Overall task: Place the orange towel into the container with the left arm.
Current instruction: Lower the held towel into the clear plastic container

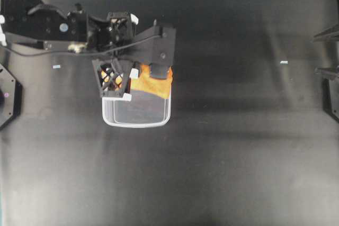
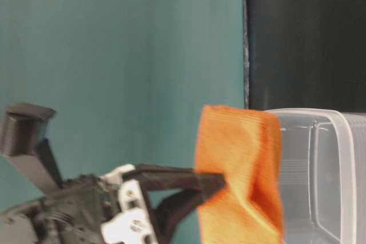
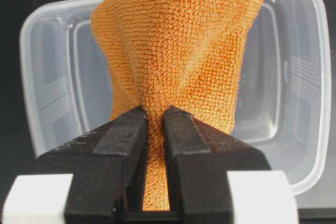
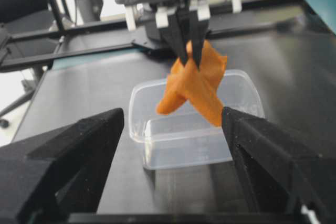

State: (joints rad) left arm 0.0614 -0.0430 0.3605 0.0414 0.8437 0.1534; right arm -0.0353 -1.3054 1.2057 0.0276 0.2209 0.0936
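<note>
The orange towel [image 1: 153, 83] hangs bunched from my left gripper [image 1: 136, 75], whose jaws are shut on its top fold. It hangs over the container [image 1: 135, 124], a clear plastic tub standing on the black table. In the left wrist view the towel [image 3: 178, 51] spreads beyond the jaws [image 3: 155, 116], with the container [image 3: 294, 77] behind it. The right wrist view shows the towel [image 4: 194, 87] dangling above the container [image 4: 194, 135] from the left gripper [image 4: 190, 56]. My right gripper [image 4: 172, 114] is open and empty, well off to the side [image 1: 324, 54].
The black table [image 1: 238, 173] lies around the container. Two small white marks [image 1: 56, 66] [image 1: 284, 62] sit on it. A teal wall [image 2: 114, 55] stands behind the table. The left arm's base [image 1: 6, 83] is at the far left.
</note>
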